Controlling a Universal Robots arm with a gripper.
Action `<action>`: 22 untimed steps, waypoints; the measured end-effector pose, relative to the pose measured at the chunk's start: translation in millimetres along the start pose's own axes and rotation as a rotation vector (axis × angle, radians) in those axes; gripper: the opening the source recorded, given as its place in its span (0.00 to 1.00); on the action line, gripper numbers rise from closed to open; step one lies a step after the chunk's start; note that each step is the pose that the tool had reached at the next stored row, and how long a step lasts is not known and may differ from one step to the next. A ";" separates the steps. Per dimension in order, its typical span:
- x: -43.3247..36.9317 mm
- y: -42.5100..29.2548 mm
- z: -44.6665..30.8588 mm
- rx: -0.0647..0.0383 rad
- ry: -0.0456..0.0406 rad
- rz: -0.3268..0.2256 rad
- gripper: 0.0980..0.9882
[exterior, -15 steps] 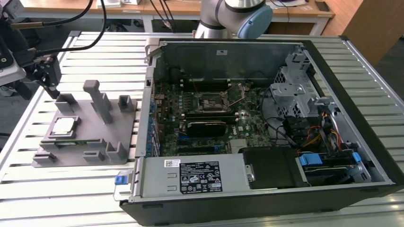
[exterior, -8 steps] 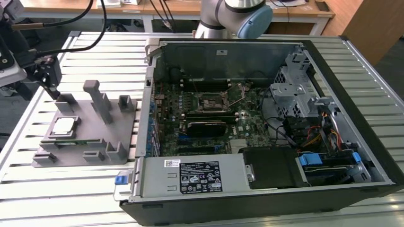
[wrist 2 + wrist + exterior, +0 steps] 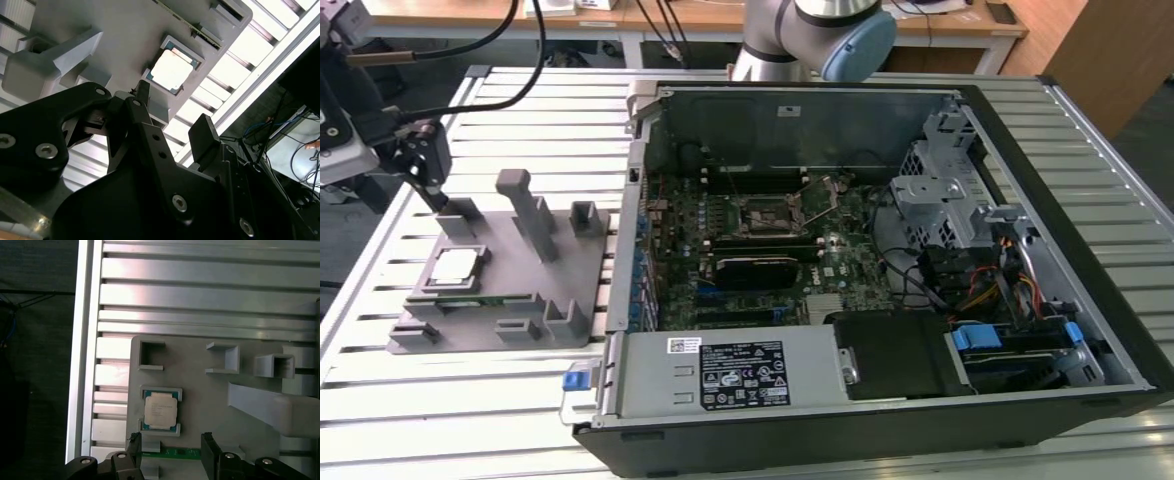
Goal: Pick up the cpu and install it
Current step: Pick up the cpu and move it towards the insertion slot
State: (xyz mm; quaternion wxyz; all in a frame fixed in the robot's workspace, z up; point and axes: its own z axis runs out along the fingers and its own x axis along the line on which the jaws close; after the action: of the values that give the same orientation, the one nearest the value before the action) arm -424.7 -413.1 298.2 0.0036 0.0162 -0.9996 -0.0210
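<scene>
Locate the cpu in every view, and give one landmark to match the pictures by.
Exterior view: the cpu lies flat in a recess of the grey fixture block, on the exterior view's left.
Second wrist view: the cpu sits in that same framed recess.
First wrist view: the cpu sits in the recess, top face up.
Shared landmark: the grey fixture block under the cpu.

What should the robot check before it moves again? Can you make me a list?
1. Silvery square cpu lies flat in the grey plastic fixture block's recess: ok.
2. Black gripper open and empty: ok.
3. Gripper around the cpu: not ok, it is apart from it.
4. Black computer case open, green motherboard showing: ok.
5. Motherboard's square socket free to take the cpu: cannot tell.
</scene>
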 end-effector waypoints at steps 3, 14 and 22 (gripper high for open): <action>0.0 -0.1 0.9 0.000 0.0000 0.000 0.55; 0.0 -0.2 4.2 0.000 0.0001 -0.001 0.55; -0.1 -0.3 6.7 0.000 0.0001 -0.002 0.55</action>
State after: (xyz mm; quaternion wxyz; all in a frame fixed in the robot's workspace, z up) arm -424.6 -413.1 291.6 0.0037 0.0172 -0.9996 -0.0210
